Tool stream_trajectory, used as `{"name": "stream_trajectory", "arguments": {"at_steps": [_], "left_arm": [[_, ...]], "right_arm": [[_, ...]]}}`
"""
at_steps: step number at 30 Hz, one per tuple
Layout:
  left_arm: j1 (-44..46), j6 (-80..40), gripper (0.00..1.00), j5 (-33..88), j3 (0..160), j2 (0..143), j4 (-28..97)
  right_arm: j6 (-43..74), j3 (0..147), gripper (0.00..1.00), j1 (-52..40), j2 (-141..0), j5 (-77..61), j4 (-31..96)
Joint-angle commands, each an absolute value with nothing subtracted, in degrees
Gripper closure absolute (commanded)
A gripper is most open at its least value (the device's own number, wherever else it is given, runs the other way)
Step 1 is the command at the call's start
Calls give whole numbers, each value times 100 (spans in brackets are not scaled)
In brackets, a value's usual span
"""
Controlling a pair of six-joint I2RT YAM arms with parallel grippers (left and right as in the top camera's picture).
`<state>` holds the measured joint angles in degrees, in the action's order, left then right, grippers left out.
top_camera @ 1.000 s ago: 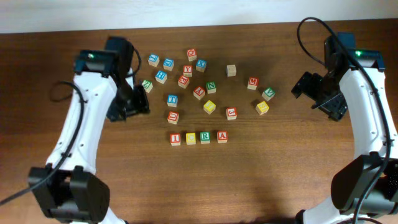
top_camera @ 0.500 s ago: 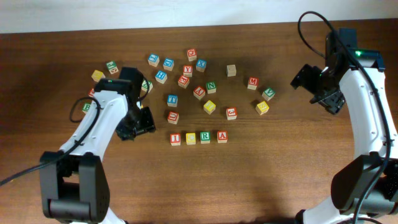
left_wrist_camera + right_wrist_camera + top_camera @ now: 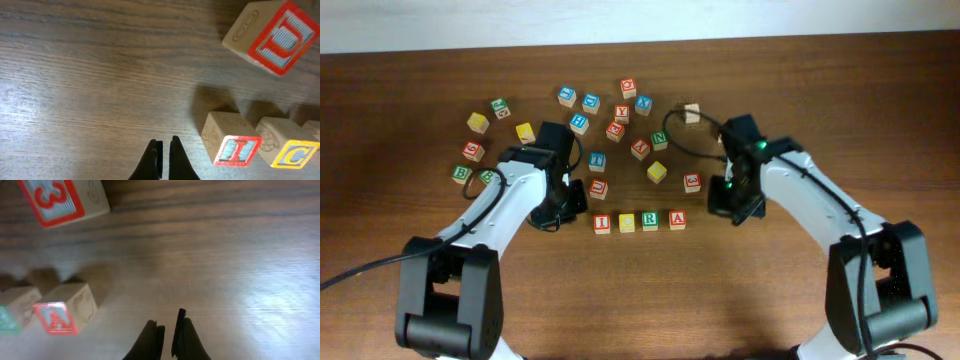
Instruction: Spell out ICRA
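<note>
Four blocks lie in a row near the table's middle: I (image 3: 602,223), C (image 3: 626,222), R (image 3: 650,220) and A (image 3: 677,218). My left gripper (image 3: 568,212) is low over the wood just left of the I block (image 3: 232,147), shut with nothing in it (image 3: 162,150). The C block (image 3: 290,150) sits right beside the I. My right gripper (image 3: 720,210) is just right of the A block (image 3: 62,310), also shut and empty (image 3: 167,330). A sliver of the green R block (image 3: 7,317) shows at the right wrist view's left edge.
Loose letter blocks are scattered behind the row: a U (image 3: 598,188), a T (image 3: 597,160), a yellow one (image 3: 657,171) and a 3 (image 3: 692,182). Several more sit at the far left around (image 3: 472,150). The U (image 3: 272,35) is close ahead of my left gripper.
Both arms have swung in from the sides to the ends of the row, and both grippers have shut. The left arm's move uncovered the far-left blocks.
</note>
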<state>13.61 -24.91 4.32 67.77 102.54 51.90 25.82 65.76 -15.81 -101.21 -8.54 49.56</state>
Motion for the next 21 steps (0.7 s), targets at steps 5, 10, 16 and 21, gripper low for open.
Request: {"name": "stream_trajectory", "arguments": {"at_steps": [5, 10, 16, 21], "left_arm": [[1363, -2497, 100, 965, 6530, 10711, 4814], [1387, -2412, 100, 1190, 6530, 10881, 4737], [1614, -2412, 100, 1223, 6528, 10881, 4650], [1614, -2414, 100, 1225, 6528, 10881, 4609]], "right_arm": [[2902, 5955, 96, -2182, -10099, -1330, 3992], [2947, 5940, 96, -2224, -10147, -1334, 3852], [3096, 5940, 96, -2294, -10468, -1380, 3741], [3096, 5940, 96, -2405, -10495, -1428, 3524]]}}
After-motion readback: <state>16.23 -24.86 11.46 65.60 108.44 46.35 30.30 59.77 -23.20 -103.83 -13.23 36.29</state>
